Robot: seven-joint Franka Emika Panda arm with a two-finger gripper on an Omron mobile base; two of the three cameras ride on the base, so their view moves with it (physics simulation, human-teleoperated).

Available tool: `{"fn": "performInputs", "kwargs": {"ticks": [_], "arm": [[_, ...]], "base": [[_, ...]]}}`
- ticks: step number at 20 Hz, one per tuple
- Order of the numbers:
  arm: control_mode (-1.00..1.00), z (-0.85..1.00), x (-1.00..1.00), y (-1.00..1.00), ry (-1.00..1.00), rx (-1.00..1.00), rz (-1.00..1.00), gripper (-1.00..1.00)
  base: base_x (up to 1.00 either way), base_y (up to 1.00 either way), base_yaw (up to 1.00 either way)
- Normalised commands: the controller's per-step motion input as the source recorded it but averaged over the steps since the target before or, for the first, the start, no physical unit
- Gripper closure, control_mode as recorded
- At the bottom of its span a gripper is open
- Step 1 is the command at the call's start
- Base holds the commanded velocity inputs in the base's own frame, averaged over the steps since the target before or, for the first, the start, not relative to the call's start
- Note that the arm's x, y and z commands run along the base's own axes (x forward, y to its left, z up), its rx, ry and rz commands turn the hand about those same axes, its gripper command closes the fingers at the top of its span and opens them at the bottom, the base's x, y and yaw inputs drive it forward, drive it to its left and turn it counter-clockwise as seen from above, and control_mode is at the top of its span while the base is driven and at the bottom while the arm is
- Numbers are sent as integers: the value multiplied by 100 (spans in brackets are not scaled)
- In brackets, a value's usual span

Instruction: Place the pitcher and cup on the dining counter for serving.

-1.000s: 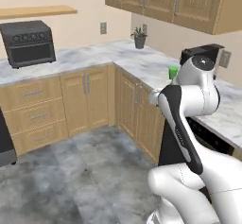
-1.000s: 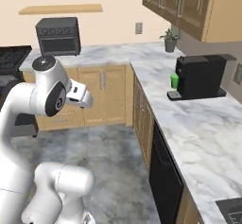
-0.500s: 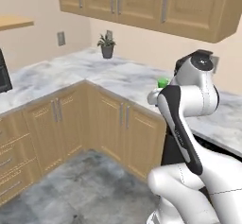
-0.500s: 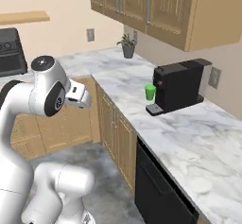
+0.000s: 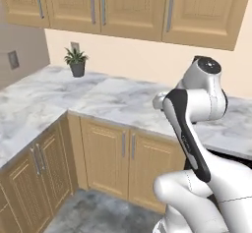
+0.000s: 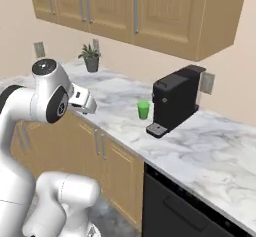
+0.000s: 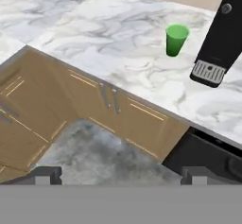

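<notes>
Cup (image 7: 177, 39) bright green; coffee machine (image 6: 177, 100) black; counter (image 7: 118, 34) white-grey marbled; cabinets (image 5: 123, 151) tan wood

cup (image 6: 143, 109): smooth matt green, plastic-looking
wall counter (image 6: 210, 146): polished white-grey marble top
cabinet doors (image 5: 123, 158): tan panelled wood, satin finish
coffee machine (image 6: 176, 100): matt black plastic
floor (image 7: 99, 154): mottled grey stone
dishwasher (image 6: 175, 206): smooth black front

Upright green cup (image 6: 143, 109) on marble countertop (image 6: 210, 151)
</notes>
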Motion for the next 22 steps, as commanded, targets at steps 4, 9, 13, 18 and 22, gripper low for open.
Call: {"fn": "performInputs", "kwargs": {"ticks": [4, 9, 13, 18, 22], "arm": [[100, 0, 0, 0, 0, 0, 0, -100], [100, 0, 0, 0, 0, 0, 0, -100], [100, 0, 0, 0, 0, 0, 0, -100], [100, 0, 0, 0, 0, 0, 0, -100], [100, 0, 0, 0, 0, 0, 0, -100]], "base": [[75, 73, -71], [63, 61, -71], [73, 18, -52], [56, 2, -20], [27, 1, -2]]}}
